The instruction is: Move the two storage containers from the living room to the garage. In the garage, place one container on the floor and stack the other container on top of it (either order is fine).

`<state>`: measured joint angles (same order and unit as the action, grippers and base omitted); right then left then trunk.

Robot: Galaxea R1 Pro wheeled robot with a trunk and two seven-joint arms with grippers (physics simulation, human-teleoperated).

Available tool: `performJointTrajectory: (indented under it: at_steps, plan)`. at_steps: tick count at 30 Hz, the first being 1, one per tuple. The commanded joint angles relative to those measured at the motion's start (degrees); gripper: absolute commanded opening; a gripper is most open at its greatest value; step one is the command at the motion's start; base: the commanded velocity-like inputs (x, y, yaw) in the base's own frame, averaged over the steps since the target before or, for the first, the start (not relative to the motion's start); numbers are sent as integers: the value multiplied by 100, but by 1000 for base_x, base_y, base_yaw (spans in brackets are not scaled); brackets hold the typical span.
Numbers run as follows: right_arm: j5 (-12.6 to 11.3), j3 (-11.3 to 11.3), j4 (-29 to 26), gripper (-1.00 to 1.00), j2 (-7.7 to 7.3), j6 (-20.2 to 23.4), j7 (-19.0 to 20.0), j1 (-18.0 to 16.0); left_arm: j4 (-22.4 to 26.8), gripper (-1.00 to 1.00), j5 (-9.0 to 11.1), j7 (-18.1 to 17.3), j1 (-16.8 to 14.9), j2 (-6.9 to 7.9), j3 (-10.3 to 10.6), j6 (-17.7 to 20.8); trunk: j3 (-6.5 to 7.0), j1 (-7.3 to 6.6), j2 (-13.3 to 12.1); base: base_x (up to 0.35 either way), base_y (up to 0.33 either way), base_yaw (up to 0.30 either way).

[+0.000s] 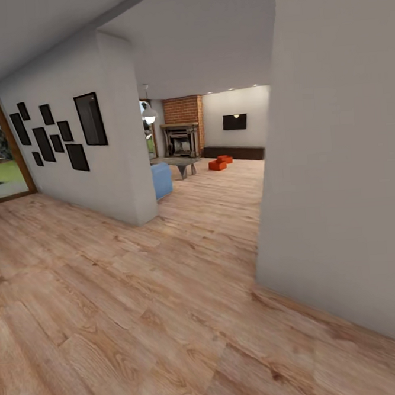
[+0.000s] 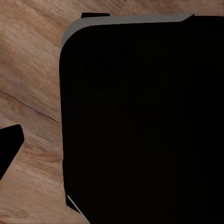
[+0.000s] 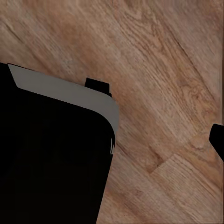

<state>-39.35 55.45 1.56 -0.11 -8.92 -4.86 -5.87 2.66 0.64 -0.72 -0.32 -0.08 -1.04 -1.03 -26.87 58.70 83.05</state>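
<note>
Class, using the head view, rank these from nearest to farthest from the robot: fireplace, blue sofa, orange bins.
1. Sofa: left, at the wall's corner.
2. Bins: centre, on the wood floor; too close together to rank apart.
3. Fireplace: at the back, in the brick chimney.

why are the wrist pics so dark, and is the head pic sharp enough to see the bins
Head view: evenly lit and tilted; the two orange-red bins are far off and small, so soft on detail. Left wrist view: a black unlit body close to the lens blocks most of the wood floor. Right wrist view: a like body blocks only the lower left, floor grain slightly blurred.
</note>
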Motion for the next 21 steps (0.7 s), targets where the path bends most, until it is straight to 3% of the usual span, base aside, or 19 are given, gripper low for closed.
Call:
performJointTrajectory:
  at_steps: [1, 12, 21]
  plan:
    - [-38, 45, 8, 100, 2, -19, -6, -2, -2, 100, 7, -7, -3, -1, -10, -11, -6, 3, 2, 322, 0, 269]
    - [-38, 45, 8, 100, 2, -18, -6, -2, -2, 100, 7, -7, -3, -1, -10, -11, -6, 3, 2, 322, 0, 267]
    - [-46, 45, 9, 100, 2, -15, -6, -2, -2, 100, 7, -7, -3, -1, -10, -11, -6, 3, 2, 322, 0, 63]
